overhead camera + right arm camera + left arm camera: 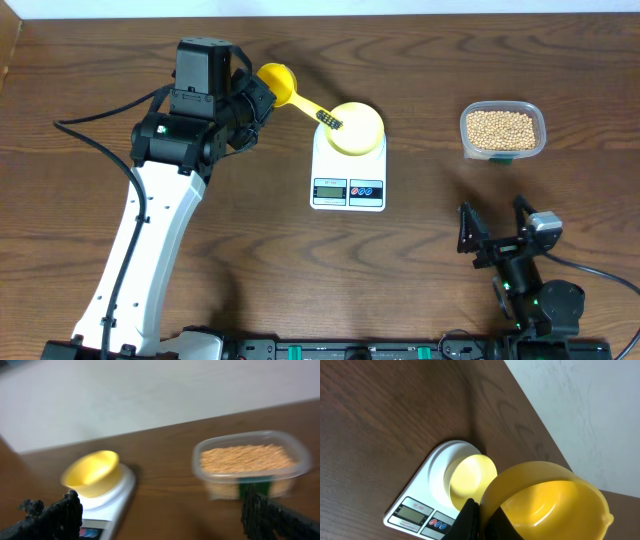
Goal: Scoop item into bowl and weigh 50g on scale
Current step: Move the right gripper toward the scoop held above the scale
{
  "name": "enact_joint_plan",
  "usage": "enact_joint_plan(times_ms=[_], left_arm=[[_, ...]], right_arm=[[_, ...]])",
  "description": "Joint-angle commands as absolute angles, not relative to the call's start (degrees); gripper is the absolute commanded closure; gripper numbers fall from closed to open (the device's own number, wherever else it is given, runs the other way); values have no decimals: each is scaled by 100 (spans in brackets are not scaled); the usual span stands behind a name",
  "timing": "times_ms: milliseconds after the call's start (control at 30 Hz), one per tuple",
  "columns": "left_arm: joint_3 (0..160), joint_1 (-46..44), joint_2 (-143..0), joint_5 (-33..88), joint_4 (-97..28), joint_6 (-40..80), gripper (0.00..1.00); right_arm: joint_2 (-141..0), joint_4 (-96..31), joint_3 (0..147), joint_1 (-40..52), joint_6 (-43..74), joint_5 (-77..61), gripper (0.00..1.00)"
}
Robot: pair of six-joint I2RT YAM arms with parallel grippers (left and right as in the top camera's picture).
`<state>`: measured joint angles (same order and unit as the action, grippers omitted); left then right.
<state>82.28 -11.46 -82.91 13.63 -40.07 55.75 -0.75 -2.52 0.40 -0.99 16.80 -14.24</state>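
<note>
Beans (501, 127), small, round, tan-beige, in clear plastic tub (463, 128)

The left arm (140, 250) has a long white link with rounded edges, topped by boxy black joint housings (200, 70). A small green light (165, 128) glows on the black shell just above the white section. Thin black cables (85, 135) loop from its side and run along the white link. The left gripper (262, 98) ends in textured matte black fingers (469, 520). The right arm (530, 295) is black where it shows, with a green indicator (541, 301) on its round joint and a small pale grey camera block (545, 222) at the wrist. The right gripper (495, 228) carries two black fingers (57, 515) with a coarse, pitted surface.
</note>
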Motion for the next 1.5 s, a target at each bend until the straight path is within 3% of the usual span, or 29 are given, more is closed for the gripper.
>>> enact_joint_plan(times_ms=[0,267,700,1033,1333,1433,1467], left_arm=[[8180,-1160,-8241,1343,-4001,5649,92],[8180,-1162,-8241,1347,-3938,5843,92],[8180,-1638,-8519,1347,-3551,6493,92],[8180,-2274,-8779,1343,-2912,6742,92],[8180,-2550,-9074,1177,-2816,7325,92],[8180,-2600,-9111,1181,-2816,7456,92],[8180,-2630,-9111,1179,-2814,7498,92]], right_arm=[[-128,69,36,-104,3177,-2320,1],[-794,674,563,-104,3564,-2766,1],[-4213,707,3146,-102,3588,-4552,1],[-6643,987,4633,499,3494,-4847,1],[-7439,1612,4821,733,4589,-4831,1],[-7443,1610,4821,744,4628,-4836,20],[-7443,1634,4821,766,4630,-4834,23]])
